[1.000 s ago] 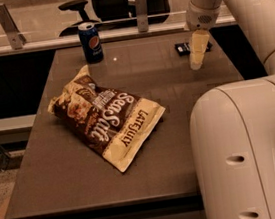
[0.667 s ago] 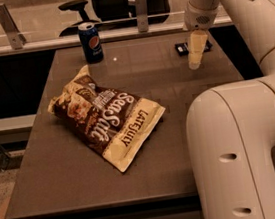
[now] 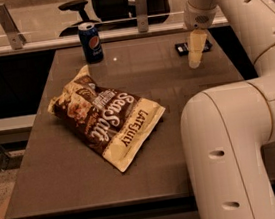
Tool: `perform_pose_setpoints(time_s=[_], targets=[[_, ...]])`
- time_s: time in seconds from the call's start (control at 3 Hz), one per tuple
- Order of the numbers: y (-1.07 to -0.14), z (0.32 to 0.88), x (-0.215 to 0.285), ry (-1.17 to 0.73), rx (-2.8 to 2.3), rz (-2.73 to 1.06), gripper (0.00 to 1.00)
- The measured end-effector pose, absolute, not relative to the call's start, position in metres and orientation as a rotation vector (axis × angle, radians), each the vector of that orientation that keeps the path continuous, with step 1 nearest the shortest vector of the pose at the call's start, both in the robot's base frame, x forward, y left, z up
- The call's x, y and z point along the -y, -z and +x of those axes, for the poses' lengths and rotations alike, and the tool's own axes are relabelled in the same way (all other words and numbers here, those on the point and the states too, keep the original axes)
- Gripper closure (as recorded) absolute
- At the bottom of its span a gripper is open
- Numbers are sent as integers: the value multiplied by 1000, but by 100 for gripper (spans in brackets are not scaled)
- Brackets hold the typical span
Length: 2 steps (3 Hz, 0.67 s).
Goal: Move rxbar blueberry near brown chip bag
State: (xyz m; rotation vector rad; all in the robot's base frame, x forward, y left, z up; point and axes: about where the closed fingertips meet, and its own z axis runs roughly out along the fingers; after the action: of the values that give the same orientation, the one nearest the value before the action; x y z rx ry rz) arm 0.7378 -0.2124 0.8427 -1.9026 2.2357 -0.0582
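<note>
The rxbar blueberry (image 3: 182,49) is a small dark flat wrapper lying at the far right of the table, partly hidden behind my gripper. My gripper (image 3: 195,56) hangs point-down directly in front of and just above the bar, reaching in from the top right. The brown chip bag (image 3: 107,116) lies flat at the table's centre-left, with "Sea Salt" and "LATE JULY" lettering showing, well to the left of and nearer than the bar.
A blue Pepsi can (image 3: 90,42) stands upright at the far left of the dark table (image 3: 61,182). My arm's large near link (image 3: 228,150) covers the table's front right. A rail and office chairs stand behind the table.
The near arm link has shifted slightly left. The gripper stays over the bar with almost no movement. The bar, bag and can have not moved.
</note>
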Motion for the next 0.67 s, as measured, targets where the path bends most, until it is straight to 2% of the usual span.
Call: perform_pose_setpoints(time_s=[0.67], targets=[[-833, 736, 220, 65, -2271, -1923, 0]])
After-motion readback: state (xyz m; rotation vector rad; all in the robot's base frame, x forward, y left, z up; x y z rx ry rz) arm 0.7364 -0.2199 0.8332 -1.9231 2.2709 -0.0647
